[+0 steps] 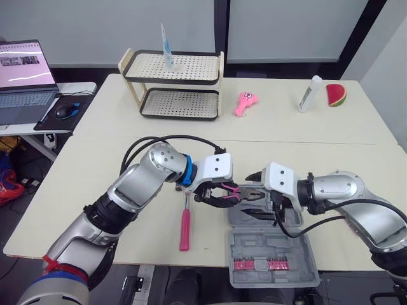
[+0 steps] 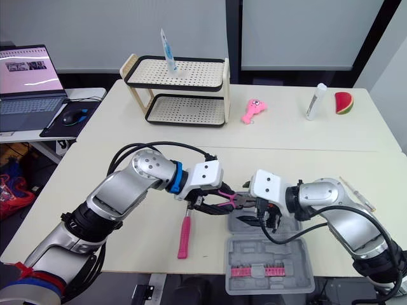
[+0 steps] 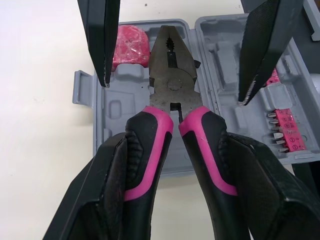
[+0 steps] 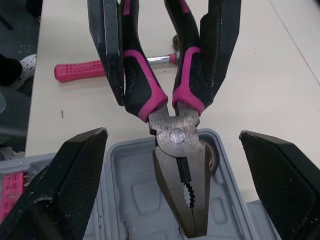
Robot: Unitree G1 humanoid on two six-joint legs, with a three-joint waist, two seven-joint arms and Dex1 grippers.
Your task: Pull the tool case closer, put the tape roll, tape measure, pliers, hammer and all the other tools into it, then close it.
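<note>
Gripping pliers (image 3: pixel 172 85): left gripper (image 1: pixel 217 194), fingers pinching pink handles.
Pliers head: over open tool case (image 1: pixel 299 251), at near table (image 1: pixel 76 190) edge.
Right gripper (image 1: pixel 257 194): fingers spread beside pliers head.
Hammer (image 1: pixel 185 225): left of case.

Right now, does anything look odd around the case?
Yes: the open tool case appears to overhang the front edge of the table. The pliers, held by the left hand, hang over it; nothing looks spilled or damaged.

Left gripper (image 4: pixel 160 100) clamps pliers (image 4: pixel 177 150) by the handles, nose over tool case (image 4: pixel 130 175). Right gripper (image 4: pixel 172 134) spread wide. Nose as 12 o'clock: hammer (image 4: pixel 90 70) near 5 o'clock.
</note>
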